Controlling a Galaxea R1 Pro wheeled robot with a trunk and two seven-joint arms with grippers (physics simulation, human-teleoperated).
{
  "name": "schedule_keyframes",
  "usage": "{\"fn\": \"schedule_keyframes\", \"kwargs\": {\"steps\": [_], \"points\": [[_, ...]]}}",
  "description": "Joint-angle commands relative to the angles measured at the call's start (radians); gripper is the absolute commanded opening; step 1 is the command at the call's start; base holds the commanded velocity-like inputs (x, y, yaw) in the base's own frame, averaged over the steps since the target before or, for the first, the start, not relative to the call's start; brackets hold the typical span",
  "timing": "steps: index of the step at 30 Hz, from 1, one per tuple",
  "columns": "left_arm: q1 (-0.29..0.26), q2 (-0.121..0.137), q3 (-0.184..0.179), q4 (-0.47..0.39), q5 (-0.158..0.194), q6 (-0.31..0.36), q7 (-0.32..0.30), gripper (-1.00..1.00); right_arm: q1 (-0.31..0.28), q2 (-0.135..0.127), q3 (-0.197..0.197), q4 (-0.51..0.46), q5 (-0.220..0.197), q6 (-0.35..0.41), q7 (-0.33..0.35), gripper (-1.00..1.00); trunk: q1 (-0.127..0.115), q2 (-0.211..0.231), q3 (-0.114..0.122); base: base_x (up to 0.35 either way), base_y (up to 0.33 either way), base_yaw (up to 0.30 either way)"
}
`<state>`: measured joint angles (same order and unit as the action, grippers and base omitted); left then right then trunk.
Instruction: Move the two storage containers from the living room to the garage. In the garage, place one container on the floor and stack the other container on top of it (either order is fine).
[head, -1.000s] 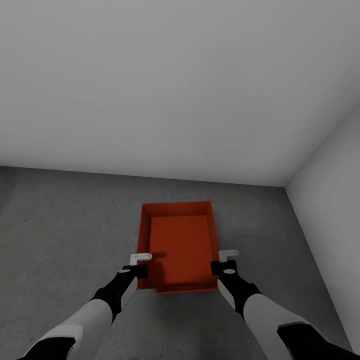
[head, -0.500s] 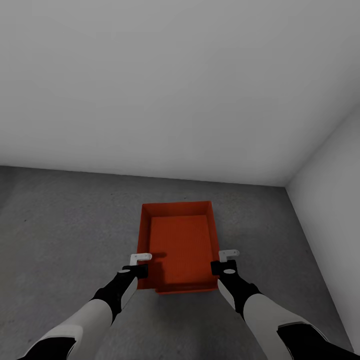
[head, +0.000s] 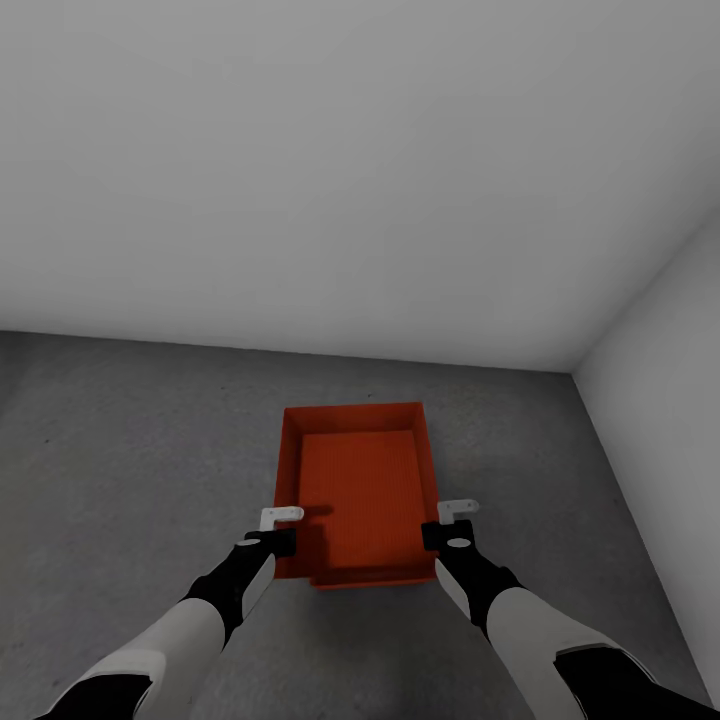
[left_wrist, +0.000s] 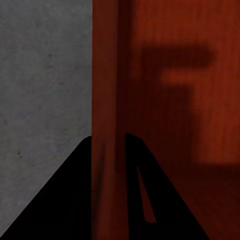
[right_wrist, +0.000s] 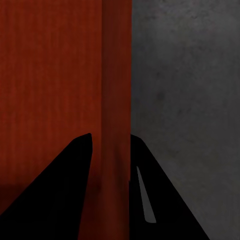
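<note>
**Spotter:** Where's your load right now?

**Operator:** I'm holding a storage container (head: 360, 490) between both arms, over the garage floor (head: 130, 450), near the corner where the two pale walls (head: 350, 170) meet. My left gripper (head: 275, 530) is on the container's left side wall, my right gripper (head: 452, 523) on the right side wall, both close to the end nearest me.

**Spotter:** Clamped or just resting?

**Operator:** Each one straddles its wall. On the left wrist camera the red wall (left_wrist: 107, 100) runs straight up between the two dark fingers (left_wrist: 65, 200), one inside the box, one outside over concrete. The right wrist camera shows the same: wall (right_wrist: 117, 100) pinched between fingers (right_wrist: 60, 190). So both are pressed onto the rim walls, which I'd say is why the box sits level: a grip on opposite sides stops it tipping.

**Spotter:** Is it down on the concrete or in the air?

**Operator:** I can't tell for certain. There's a second red edge (head: 365, 578) showing just beyond the near wall, below my grippers. That may be the other container underneath, which would mean I'm stacking, but I can't confirm it from here.

**Spotter:** What next?

**Operator:** If it's seated squarely, I'd spread both pairs of fingers and lift clear of the walls without dragging them sideways.
</note>
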<state>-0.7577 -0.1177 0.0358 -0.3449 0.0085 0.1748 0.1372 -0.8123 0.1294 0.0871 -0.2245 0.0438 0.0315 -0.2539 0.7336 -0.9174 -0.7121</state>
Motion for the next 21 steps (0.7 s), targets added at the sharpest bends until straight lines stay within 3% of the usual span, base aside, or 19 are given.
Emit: {"fn": "schedule_keyframes", "kwargs": {"steps": [1, 5, 21], "points": [[0.0, 0.032, -0.015, -0.005, -0.012, -0.007, 0.005, -1.0, -0.001, -0.004, 0.006, 0.004, -0.007, 0.029, -0.004, -1.0, 0.0, -0.001, -0.001, 0.0, 0.0, 0.0], [0.0, 0.032, -0.016, -0.006, -0.012, -0.008, 0.005, -1.0, -0.001, -0.004, 0.006, 0.004, -0.007, 0.029, -0.004, -1.0, 0.0, -0.001, -0.001, 0.0, 0.0, 0.0], [0.0, 0.032, -0.014, -0.005, -0.012, -0.004, 0.005, -1.0, -0.001, -0.005, 0.006, 0.004, -0.008, 0.028, -0.004, -1.0, 0.061, -0.113, -0.051, 0.0, 0.0, 0.0]]}}
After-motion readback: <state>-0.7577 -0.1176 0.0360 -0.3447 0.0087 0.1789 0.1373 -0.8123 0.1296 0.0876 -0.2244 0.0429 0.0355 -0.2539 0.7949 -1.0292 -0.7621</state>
